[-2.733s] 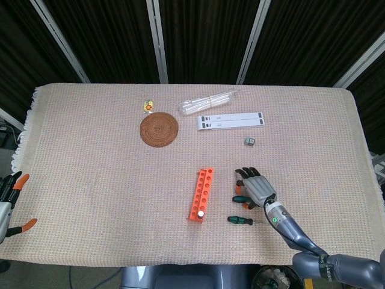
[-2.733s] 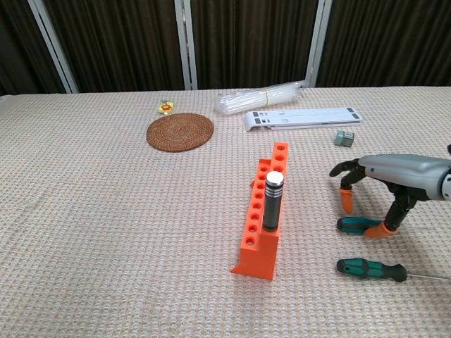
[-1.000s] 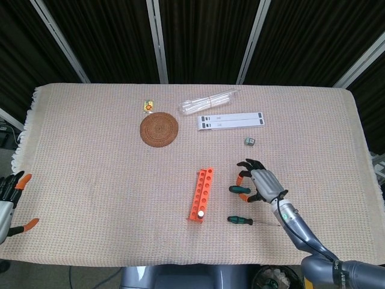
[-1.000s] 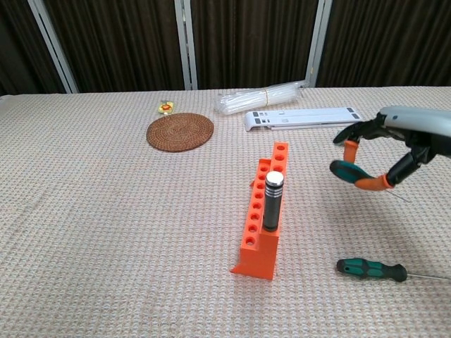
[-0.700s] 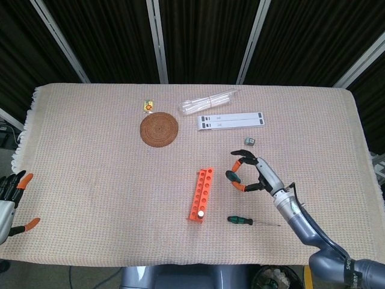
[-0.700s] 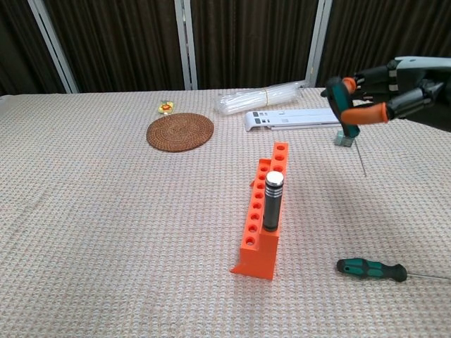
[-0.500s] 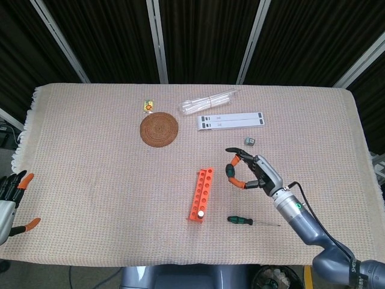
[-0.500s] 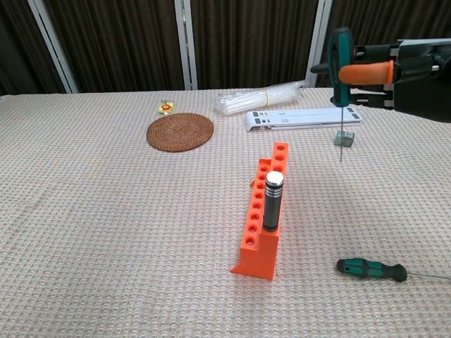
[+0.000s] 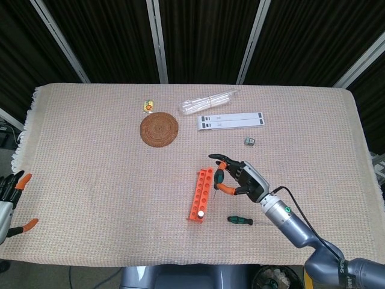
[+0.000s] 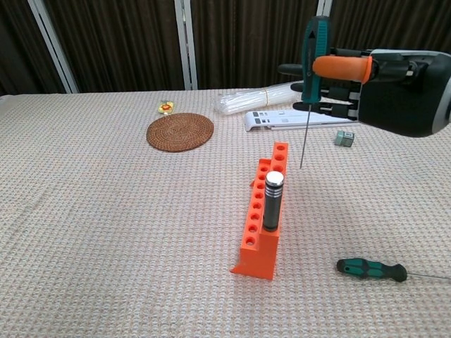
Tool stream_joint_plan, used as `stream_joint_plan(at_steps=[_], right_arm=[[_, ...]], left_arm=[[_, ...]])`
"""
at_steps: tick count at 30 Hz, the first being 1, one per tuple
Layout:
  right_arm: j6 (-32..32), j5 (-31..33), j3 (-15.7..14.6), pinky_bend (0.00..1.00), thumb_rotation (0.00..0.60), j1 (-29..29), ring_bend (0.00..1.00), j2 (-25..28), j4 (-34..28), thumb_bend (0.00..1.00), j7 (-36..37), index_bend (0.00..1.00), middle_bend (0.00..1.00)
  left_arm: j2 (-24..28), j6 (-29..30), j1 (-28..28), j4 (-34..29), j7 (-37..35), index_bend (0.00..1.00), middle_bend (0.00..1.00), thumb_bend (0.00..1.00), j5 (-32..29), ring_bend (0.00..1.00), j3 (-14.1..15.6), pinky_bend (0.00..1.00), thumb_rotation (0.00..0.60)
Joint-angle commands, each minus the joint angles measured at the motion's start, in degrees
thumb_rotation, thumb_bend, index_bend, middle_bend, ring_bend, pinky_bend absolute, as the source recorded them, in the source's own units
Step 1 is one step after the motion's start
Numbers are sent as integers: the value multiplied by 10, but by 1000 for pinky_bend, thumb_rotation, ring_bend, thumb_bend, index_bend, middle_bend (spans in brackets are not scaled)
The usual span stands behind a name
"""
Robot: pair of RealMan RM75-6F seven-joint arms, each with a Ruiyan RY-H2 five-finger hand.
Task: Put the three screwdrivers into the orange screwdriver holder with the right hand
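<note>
1. Chest view shows the right hand raised above the table, pinching a green-handled screwdriver between thumb and fingers.
2. That screwdriver hangs upright, handle up, its thin shaft pointing down; the tip is in the air just right of the far end of the orange screwdriver holder, not touching it.
3. One dark-handled screwdriver with a silver cap already stands upright in a hole toward the near end of the holder.
4. A second green screwdriver lies flat on the cloth to the right of the holder's near end, well below the raised hand and apart from it.
5. Head view places the right hand just beside the holder on its right.
6. Head view also shows the left hand at the table's left edge, far from the tools, fingers spread and holding nothing.
</note>
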Motion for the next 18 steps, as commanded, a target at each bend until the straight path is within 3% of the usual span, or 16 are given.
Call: stream_joint_plan(at_steps=[1,18], right_arm=[[2,14,-1,0,600,9,0,-21,15,314,-10,570,151],[25,56,-12,0,600,22,0,-104,61,314,-110,570,152]], left_arm=[[2,2,1,0,-2,0,0,82,0,0,0,0,600],[2,-1,3,4,-7,0,0,82,-4,0,1,0,600]])
